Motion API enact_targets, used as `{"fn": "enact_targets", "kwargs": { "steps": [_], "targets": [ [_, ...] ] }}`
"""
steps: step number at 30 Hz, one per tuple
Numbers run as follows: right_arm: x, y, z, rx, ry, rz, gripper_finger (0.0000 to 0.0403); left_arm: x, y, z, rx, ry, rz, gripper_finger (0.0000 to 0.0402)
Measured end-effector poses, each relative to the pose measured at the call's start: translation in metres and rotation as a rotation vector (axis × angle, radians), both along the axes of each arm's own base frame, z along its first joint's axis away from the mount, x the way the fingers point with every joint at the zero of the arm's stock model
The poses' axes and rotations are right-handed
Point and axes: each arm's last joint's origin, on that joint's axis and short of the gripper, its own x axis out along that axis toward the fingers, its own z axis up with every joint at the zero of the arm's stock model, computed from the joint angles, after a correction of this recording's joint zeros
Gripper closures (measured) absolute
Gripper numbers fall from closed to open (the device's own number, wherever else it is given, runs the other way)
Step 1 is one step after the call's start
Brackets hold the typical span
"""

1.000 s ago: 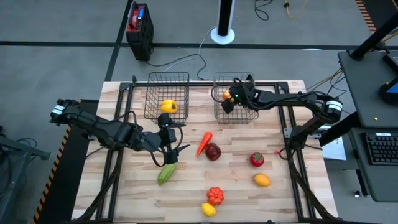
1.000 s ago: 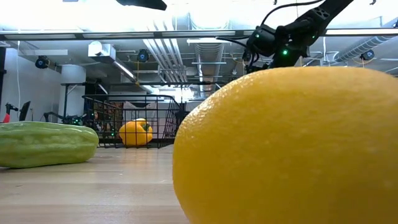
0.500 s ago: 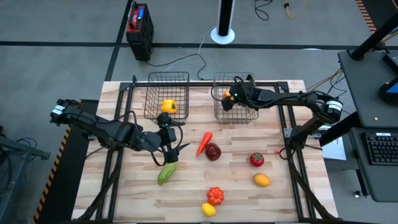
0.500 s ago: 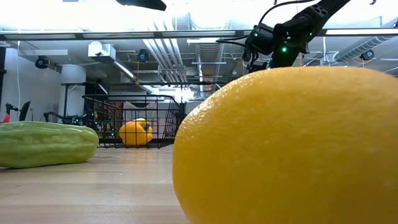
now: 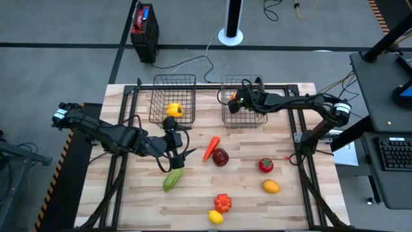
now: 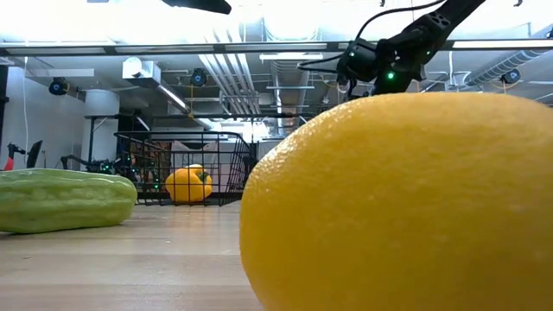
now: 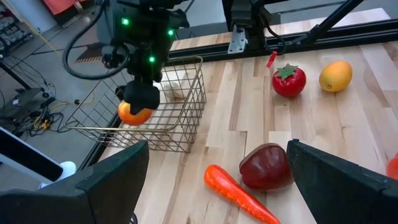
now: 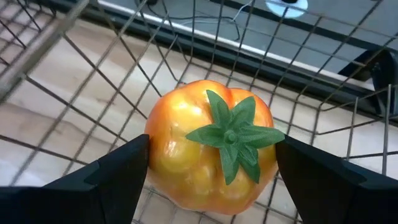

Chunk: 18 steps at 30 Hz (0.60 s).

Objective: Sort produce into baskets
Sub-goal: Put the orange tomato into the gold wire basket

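Observation:
My right gripper (image 5: 235, 103) hangs over the right basket (image 5: 244, 119) at the table's far side, shut on an orange tomato (image 8: 211, 146) with a green leafy top. The left basket (image 5: 172, 82) holds a yellow pepper (image 5: 174, 110). My left gripper (image 5: 180, 153) stands open mid-table, above a green cucumber (image 5: 172, 180), with nothing between its fingers. An orange carrot (image 7: 239, 190) and a dark red apple (image 7: 266, 167) lie on the wood just ahead of it. My right gripper pinches the orange tomato by its two opposite sides (image 8: 155, 149) between its two fingers. The fingers slant down from the table's right side. The tomato (image 7: 134, 114) hangs clear at about the height of the right basket's rim, its leafy top toward the wrist.
Loose on the table's near right part lie a red tomato (image 5: 266, 165), an orange-yellow fruit (image 5: 271, 187), a red pepper (image 5: 222, 202) and a lemon (image 5: 215, 217), which fills the low view (image 6: 397, 203). Black frame bars run along the table's edges.
My right gripper has rolled about its own pointing line over the right basket, turning the orange tomato with it; it has stayed in place and kept its hold.

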Motion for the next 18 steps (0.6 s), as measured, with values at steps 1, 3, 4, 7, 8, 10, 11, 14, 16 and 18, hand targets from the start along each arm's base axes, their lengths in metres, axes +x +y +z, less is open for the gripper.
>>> {"fn": "enact_targets", "kwargs": {
  "steps": [1, 3, 4, 7, 8, 10, 11, 14, 16, 18],
  "targets": [
    [0.001, -0.001, -0.002, -0.004, 0.007, 0.008, 0.0078, 0.0, 0.0, 0.0, 0.0, 0.0, 0.0, 0.0041],
    [0.003, -0.002, -0.003, -0.015, 0.013, 0.023, 0.0078, 0.0, 0.0, 0.0, 0.0, 0.0, 0.0, 0.0041],
    [0.004, -0.002, -0.004, -0.019, 0.012, 0.027, 0.0078, 0.0, 0.0, 0.0, 0.0, 0.0, 0.0, 0.0041],
    [0.006, -0.003, -0.006, -0.036, 0.02, 0.049, 0.0078, 0.0, 0.0, 0.0, 0.0, 0.0, 0.0, 0.0041],
    [0.007, -0.004, -0.007, -0.041, 0.031, 0.061, 0.0078, 0.0, 0.0, 0.0, 0.0, 0.0, 0.0, 0.0041],
    [0.008, -0.005, -0.011, -0.048, 0.058, 0.083, 0.0078, 0.0, 0.0, 0.0, 0.0, 0.0, 0.0, 0.0041],
    [0.009, -0.005, -0.012, -0.052, 0.071, 0.095, 0.0078, 0.0, 0.0, 0.0, 0.0, 0.0, 0.0, 0.0041],
    [0.009, -0.005, -0.014, -0.059, 0.097, 0.117, 0.0078, 0.0, 0.0, 0.0, 0.0, -0.001, 0.0, 0.0041],
    [0.009, -0.005, -0.014, -0.062, 0.1, 0.122, 0.0078, 0.0, 0.0, 0.0, 0.0, -0.001, 0.0, 0.0041],
    [0.009, -0.005, -0.014, -0.064, 0.105, 0.127, 0.0078, 0.0, 0.0, 0.0, 0.0, -0.001, 0.0, 0.0041]
  ]
}}
